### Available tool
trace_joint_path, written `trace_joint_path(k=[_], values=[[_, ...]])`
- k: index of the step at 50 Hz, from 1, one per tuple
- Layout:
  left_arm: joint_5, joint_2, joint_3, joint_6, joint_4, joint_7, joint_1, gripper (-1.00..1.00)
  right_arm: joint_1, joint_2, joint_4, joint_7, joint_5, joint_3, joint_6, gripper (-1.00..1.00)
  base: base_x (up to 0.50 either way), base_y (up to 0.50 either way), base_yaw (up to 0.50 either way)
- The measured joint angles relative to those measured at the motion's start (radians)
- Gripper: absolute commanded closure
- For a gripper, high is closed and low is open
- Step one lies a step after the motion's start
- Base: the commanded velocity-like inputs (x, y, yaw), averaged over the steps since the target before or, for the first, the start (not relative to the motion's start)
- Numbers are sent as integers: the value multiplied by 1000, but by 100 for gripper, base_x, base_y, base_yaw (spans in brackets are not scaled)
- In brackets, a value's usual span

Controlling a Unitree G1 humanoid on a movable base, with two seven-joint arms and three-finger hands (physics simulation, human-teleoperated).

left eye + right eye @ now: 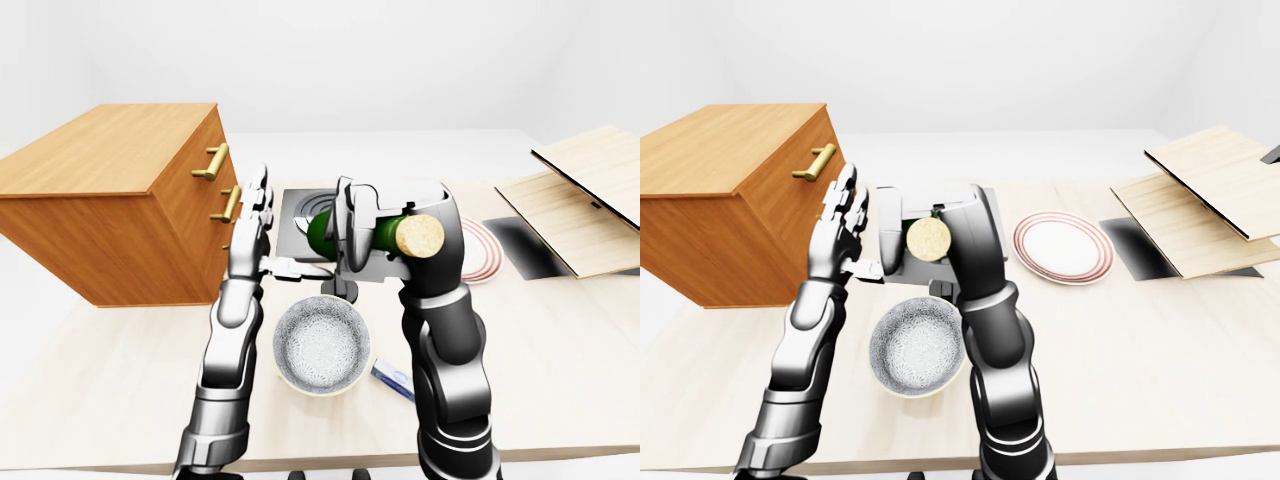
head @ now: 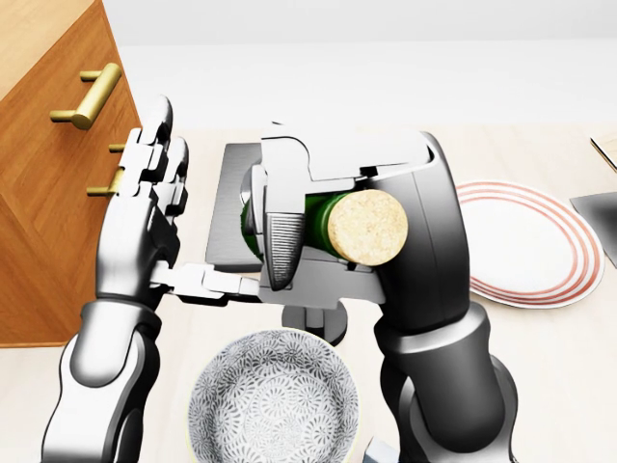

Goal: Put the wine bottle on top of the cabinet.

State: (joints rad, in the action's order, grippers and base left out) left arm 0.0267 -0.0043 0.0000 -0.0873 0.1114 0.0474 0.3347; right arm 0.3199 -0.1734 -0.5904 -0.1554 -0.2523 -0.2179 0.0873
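Observation:
The green wine bottle (image 2: 321, 221) lies sideways in my right hand (image 2: 289, 227), its cork end (image 2: 366, 229) toward the camera. The right hand's fingers close round the bottle's body, held above the table. My left hand (image 2: 154, 207) is open, fingers upright, just left of the bottle and not touching it. The wooden cabinet (image 1: 110, 200) with brass handles (image 1: 212, 160) stands at the left of the left-eye view; its flat top (image 1: 100, 150) is bare. The bottle sits right of the cabinet's drawer side.
A patterned bowl (image 1: 322, 345) sits on the table below the hands. A dark grey tray (image 2: 231, 207) lies behind the bottle. A red-rimmed plate (image 1: 1062, 247) is to the right. Wooden boards (image 1: 585, 195) lie at the far right. A small blue-white object (image 1: 392, 377) lies by the bowl.

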Motion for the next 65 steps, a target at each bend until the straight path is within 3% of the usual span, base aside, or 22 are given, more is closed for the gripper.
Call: trace_joint_path(k=[44,61,62,63,64,65], values=[[29,-35,-31,0,-43,1,63,-100,7,-14,9,-5,-23,-8,0,100,0,0,0],[75,-77,-79,0,6,13,54,-100,-3,-13,-11,-1,-32,-10,0,100,0,0,0],[76,-79,-81,0,3,15,54,-93,-4,-12,-11,-2,-32,-10,0,100,0,0,0],[77,-81,-82,0,-1,18,54,-37,-5,-12,-11,-2,-34,-10,0,100,0,0,0],[77,-83,-85,0,-3,27,53,100,-5,-12,-11,-1,-38,-9,0,100,0,0,0],[74,-84,-88,0,-5,39,51,100,-5,-11,-12,2,-43,-7,0,100,0,0,0]])
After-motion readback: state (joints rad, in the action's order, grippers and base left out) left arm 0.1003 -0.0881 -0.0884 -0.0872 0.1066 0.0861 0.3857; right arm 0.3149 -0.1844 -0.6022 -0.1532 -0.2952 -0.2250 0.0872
